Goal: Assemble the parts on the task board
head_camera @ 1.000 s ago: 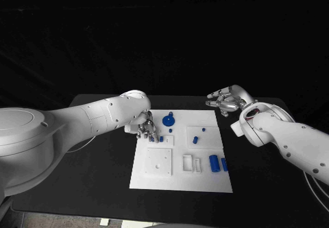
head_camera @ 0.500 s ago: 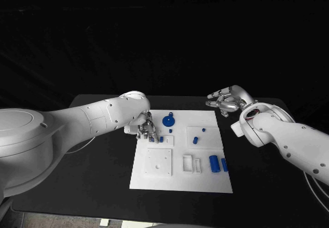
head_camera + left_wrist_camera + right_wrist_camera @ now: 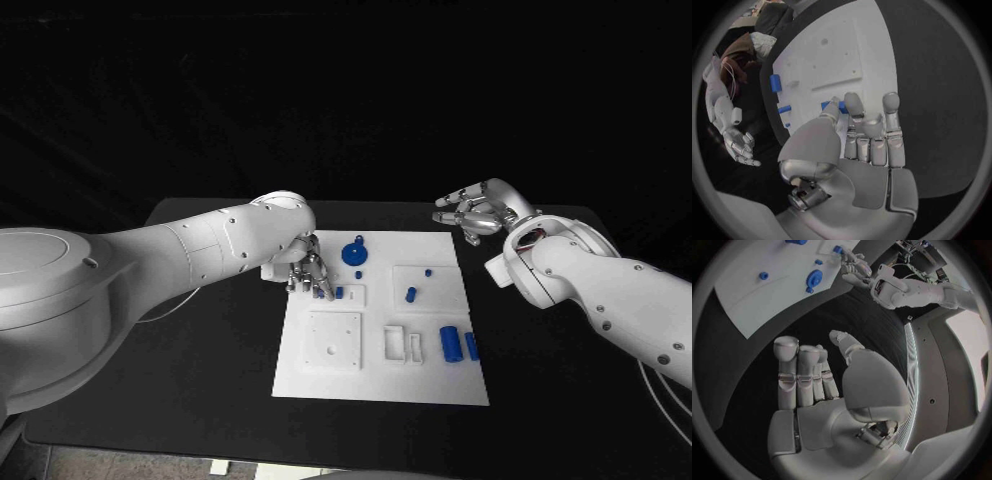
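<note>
Silver fingers of the left hand (image 3: 307,272) are reaching down onto the upper left part of the white task board (image 3: 433,385), the white arm coming in from the left and bending over the board's edge. In the left wrist view the fingers are lying fairly straight and close together, with the fingertips (image 3: 852,102) touching a small blue peg (image 3: 832,105); whether the hand is actually pinching that peg, I cannot tell. The right hand (image 3: 475,213) is hovering above the black table (image 3: 216,390) just past the board's far right corner, palm turned toward the board, fingers loosely apart and holding nothing.

Counting the blue parts in the head view gives eight: one round knob piece (image 3: 355,254) near the board's top, one tiny stud (image 3: 358,274) just below it, two short pegs by the left hand's fingertips, one small dot (image 3: 428,271) and one short pin (image 3: 411,295) on the right raised block, and two upright cylinders (image 3: 450,343) standing side by side near the board's right edge. Three white fixture blocks are sitting lower on the board.
</note>
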`<control>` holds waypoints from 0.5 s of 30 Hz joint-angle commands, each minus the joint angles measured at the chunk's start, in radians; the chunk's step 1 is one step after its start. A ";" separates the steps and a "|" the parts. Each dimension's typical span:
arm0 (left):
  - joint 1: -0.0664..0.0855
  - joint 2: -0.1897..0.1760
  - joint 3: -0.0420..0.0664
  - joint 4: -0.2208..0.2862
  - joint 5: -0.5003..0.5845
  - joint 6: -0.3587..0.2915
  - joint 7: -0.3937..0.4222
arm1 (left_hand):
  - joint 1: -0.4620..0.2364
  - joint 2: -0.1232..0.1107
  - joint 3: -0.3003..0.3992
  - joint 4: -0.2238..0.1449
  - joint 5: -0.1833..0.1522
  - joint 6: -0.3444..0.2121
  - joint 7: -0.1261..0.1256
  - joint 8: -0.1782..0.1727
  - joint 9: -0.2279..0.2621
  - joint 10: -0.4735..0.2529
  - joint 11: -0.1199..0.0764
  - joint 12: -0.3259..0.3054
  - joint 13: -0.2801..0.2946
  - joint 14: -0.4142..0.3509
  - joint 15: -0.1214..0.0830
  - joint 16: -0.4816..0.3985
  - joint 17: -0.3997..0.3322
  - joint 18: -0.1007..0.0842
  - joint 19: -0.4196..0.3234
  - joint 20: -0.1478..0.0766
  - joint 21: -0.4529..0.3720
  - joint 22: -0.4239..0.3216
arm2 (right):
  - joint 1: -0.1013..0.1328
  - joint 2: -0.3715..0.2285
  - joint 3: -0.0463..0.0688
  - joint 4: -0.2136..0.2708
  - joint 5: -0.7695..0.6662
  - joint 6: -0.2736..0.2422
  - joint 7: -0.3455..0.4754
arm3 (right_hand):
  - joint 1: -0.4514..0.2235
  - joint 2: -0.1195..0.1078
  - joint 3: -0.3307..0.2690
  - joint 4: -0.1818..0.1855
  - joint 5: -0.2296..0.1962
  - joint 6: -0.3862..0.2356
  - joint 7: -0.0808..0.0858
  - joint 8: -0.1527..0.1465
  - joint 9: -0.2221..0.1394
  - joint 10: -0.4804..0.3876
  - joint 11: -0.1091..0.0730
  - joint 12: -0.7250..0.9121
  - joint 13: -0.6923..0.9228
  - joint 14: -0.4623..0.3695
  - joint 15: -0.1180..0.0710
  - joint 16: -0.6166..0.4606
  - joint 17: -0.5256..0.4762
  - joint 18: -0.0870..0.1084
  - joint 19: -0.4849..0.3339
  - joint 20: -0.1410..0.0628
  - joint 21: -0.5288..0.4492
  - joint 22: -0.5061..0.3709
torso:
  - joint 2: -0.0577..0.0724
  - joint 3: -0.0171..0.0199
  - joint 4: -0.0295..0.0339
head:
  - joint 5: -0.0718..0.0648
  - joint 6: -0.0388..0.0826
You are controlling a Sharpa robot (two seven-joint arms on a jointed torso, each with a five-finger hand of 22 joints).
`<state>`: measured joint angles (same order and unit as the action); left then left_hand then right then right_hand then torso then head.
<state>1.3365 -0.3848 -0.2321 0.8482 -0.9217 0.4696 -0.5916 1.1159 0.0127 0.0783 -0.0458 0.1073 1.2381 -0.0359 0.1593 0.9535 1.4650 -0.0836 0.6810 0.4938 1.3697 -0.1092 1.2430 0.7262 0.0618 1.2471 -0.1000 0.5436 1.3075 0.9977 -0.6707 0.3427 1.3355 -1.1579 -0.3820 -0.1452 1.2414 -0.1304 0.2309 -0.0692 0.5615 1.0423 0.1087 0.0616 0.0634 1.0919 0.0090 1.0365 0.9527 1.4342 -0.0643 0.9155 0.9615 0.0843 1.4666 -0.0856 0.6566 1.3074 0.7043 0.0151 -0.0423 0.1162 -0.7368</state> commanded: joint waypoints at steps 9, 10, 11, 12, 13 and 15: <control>-0.007 -0.002 -0.003 0.008 -0.020 0.035 0.012 | 0.007 -0.035 0.020 0.027 -0.010 0.006 0.004 -0.010 0.000 0.026 0.005 -0.009 0.006 -0.009 -0.002 0.000 -0.001 -0.005 -0.005 0.003 -0.005 0.019 | -0.001 0.001 0.000 0.001 -0.005 0.010 0.006 | -0.011 -0.002 0.003 -0.002 0.005 -0.005 0.005 0.000 -0.001 -0.007 -0.003 0.001 0.000 -0.005 -0.002 -0.006 -0.001 0.012 0.027 0.001 -0.004 0.081 | 0.000 0.0005 -0.0005 | 0.000 -0.002; -0.007 -0.002 -0.003 0.008 -0.020 0.037 0.012 | 0.007 -0.035 0.020 0.027 -0.010 0.006 0.004 -0.010 0.000 0.026 0.005 -0.009 0.006 -0.009 -0.002 0.000 -0.001 -0.005 -0.005 0.003 -0.005 0.019 | -0.001 0.001 0.000 0.001 -0.005 0.009 0.006 | -0.011 -0.002 0.003 -0.002 0.005 -0.005 0.005 0.000 -0.001 -0.007 -0.003 0.001 0.000 -0.005 -0.002 -0.006 -0.001 0.012 0.027 0.001 -0.004 0.081 | 0.000 0.0007 -0.0005 | 0.000 -0.002; -0.007 -0.002 -0.003 0.008 -0.020 0.038 0.011 | 0.007 -0.035 0.020 0.027 -0.010 0.006 0.004 -0.010 0.000 0.026 0.005 -0.009 0.006 -0.009 -0.002 0.000 -0.001 -0.005 -0.005 0.003 -0.005 0.019 | -0.001 0.001 0.000 0.001 -0.005 0.009 0.006 | -0.011 -0.002 0.003 -0.002 0.005 -0.005 0.005 0.000 -0.001 -0.007 -0.003 0.001 0.000 -0.005 -0.002 -0.006 -0.001 0.012 0.027 0.001 -0.004 0.081 | 0.000 0.0007 -0.0005 | 0.000 -0.002; -0.007 -0.003 -0.003 0.008 -0.020 0.039 0.011 | 0.007 -0.035 0.020 0.027 -0.010 0.006 0.004 -0.010 0.000 0.026 0.005 -0.009 0.006 -0.009 -0.002 0.000 -0.001 -0.005 -0.005 0.003 -0.005 0.019 | -0.001 0.001 0.000 0.001 -0.005 0.009 0.006 | -0.011 -0.002 0.003 -0.002 0.005 -0.005 0.005 0.000 -0.001 -0.007 -0.003 0.001 0.000 -0.005 -0.002 -0.006 -0.001 0.012 0.027 0.001 -0.004 0.081 | 0.000 0.0007 -0.0005 | 0.000 -0.002; -0.007 -0.003 -0.003 0.009 -0.020 0.039 0.011 | 0.007 -0.035 0.020 0.027 -0.010 0.006 0.004 -0.010 0.000 0.026 0.005 -0.009 0.006 -0.009 -0.002 0.000 -0.001 -0.005 -0.005 0.003 -0.005 0.019 | -0.001 0.001 0.000 0.001 -0.005 0.009 0.006 | -0.011 -0.002 0.003 -0.002 0.005 -0.005 0.005 0.000 -0.001 -0.007 -0.003 0.001 0.000 -0.005 -0.002 -0.006 -0.001 0.012 0.027 0.001 -0.004 0.081 | 0.000 0.0007 -0.0005 | 0.000 -0.002; -0.007 -0.004 -0.003 0.009 -0.020 0.039 0.011 | 0.005 -0.037 0.019 0.029 -0.011 0.006 0.004 -0.011 0.000 0.026 0.006 -0.009 0.006 -0.009 -0.001 0.000 -0.001 -0.004 -0.005 0.004 -0.005 0.019 | -0.001 0.000 0.000 0.001 -0.005 0.009 0.006 | -0.011 -0.002 0.003 -0.002 0.005 -0.005 0.005 0.000 -0.001 -0.007 -0.003 0.001 0.000 -0.005 -0.002 -0.006 -0.001 0.012 0.027 0.001 -0.004 0.081 | 0.000 0.0011 -0.0006 | -0.001 -0.002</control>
<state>1.3361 -0.3888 -0.2323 0.8538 -0.9344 0.4828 -0.5854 1.1212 -0.0182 0.0971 -0.0221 0.1013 1.2400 -0.0339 0.1538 0.9531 1.4650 -0.0835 0.6764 0.4989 1.3666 -0.1123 1.2430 0.7263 0.0618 1.2470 -0.1000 0.5436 1.3074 0.9977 -0.6707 0.3427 1.3353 -1.1579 -0.3820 -0.1450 1.2414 -0.1304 0.2309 -0.0691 0.5615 1.0423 0.1087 0.0617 0.0635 1.0919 0.0090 1.0366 0.9526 1.4342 -0.0643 0.9155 0.9615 0.0844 1.4666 -0.0856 0.6566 1.3074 0.7045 0.0158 -0.0428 0.1164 -0.7385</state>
